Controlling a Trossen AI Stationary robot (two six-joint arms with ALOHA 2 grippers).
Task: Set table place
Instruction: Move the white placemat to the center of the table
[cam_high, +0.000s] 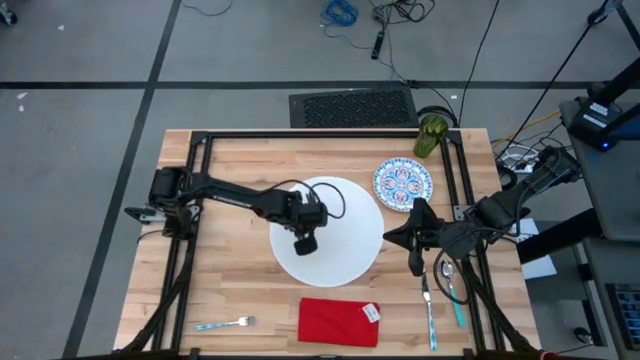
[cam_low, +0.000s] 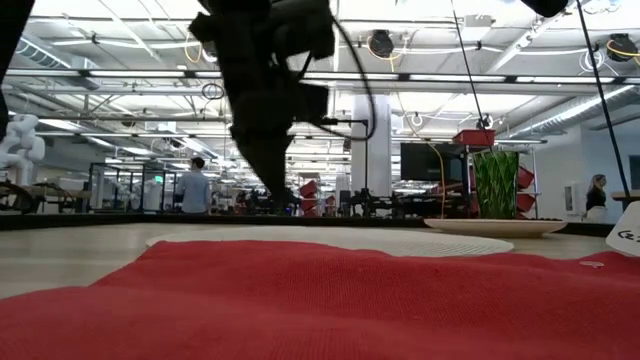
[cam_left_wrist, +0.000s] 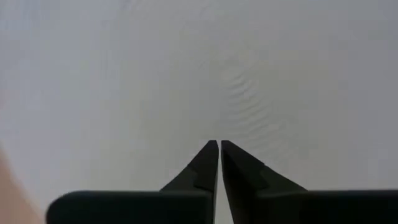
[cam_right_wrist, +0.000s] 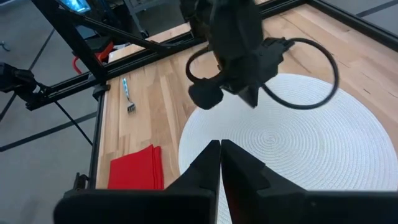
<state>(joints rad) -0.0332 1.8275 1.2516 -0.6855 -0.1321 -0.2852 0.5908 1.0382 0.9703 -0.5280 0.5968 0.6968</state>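
A big white round plate (cam_high: 345, 215) with a ribbed, woven-looking surface lies flat at the middle of the table (cam_high: 230, 290). My left gripper (cam_high: 305, 244) hangs shut just above the plate's near left part, pointing steeply down. The low view shows a gap under its tip (cam_low: 278, 198), and the left wrist view shows the shut fingers (cam_left_wrist: 219, 144) over white. My right gripper (cam_high: 416, 262) is shut and held up off the table, right of the plate. In its own view (cam_right_wrist: 220, 144) it looks across the plate (cam_right_wrist: 311, 149) at the left gripper (cam_right_wrist: 252, 99).
A small blue-patterned plate (cam_high: 403, 184) and a green cup (cam_high: 432, 135) stand at the far right. A red napkin (cam_high: 338, 321) lies at the near edge. A fork (cam_high: 225, 323) lies near left. A knife (cam_high: 428, 310) and a teal-handled spoon (cam_high: 455, 295) lie near right.
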